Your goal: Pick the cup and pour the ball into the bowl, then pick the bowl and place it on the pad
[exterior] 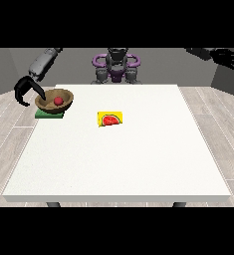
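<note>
We judge the task all but done: the small red ball lies in the round wooden bowl, which sits on the flat green pad at the white counter's far corner at the view's left. The hand at the view's left hangs beside the bowl, fingers curled, holding nothing; the hand at the view's right is raised with fingers spread. We see the yellow cup on the counter

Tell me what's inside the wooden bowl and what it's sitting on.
Inside the wooden bowl lies a red ball. The bowl rests on a green pad, of which only the front edge shows; the rest is covered by the bowl.
</note>
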Controlling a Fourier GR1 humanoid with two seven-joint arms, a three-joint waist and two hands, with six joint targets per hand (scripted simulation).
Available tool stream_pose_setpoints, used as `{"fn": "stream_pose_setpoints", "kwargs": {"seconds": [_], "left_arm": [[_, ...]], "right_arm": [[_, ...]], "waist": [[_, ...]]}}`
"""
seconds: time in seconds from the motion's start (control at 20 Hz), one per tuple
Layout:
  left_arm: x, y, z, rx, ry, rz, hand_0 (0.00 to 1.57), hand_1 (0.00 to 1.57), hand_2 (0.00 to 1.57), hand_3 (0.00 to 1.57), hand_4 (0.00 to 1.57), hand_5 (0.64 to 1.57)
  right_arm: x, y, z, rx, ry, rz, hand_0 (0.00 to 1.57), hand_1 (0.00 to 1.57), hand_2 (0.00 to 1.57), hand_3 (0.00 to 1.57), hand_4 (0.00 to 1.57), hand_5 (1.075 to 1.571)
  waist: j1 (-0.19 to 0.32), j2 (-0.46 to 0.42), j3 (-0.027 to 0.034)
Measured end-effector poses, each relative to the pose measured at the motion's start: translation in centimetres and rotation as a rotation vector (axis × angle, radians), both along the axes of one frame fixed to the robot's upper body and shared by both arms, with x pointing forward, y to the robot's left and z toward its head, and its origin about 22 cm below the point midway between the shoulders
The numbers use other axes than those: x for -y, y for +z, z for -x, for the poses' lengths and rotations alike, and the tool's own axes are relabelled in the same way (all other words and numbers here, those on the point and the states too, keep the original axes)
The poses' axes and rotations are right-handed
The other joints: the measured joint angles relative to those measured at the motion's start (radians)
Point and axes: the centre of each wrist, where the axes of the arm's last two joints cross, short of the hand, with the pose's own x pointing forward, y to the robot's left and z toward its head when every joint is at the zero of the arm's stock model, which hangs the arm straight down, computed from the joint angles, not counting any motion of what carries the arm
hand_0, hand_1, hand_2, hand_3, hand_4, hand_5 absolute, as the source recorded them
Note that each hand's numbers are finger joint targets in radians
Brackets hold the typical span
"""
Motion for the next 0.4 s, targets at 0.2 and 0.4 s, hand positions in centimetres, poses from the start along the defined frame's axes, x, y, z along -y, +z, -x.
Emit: {"fn": "stream_pose_setpoints", "kwargs": {"seconds": [0.2,0.4], "left_arm": [[3.7,-1.5,-1.3,-0.069,-0.051,0.000,0.00,0.00,0.00,0.00,0.90,1.559],[7.1,-3.9,-2.2,-0.181,-0.086,0.022,0.00,0.00,0.00,0.00,0.90,1.559]], "right_arm": [[0.2,-0.2,0.1,-0.064,0.022,-0.003,0.00,0.00,0.00,0.00,0.00,1.354],[-1.4,0.9,-1.6,-0.103,0.082,-0.017,0.00,0.00,0.00,0.00,0.48,1.434]], "waist": [[-0.010,-0.082,0.0010],[-0.027,-0.205,0.0001]]}}
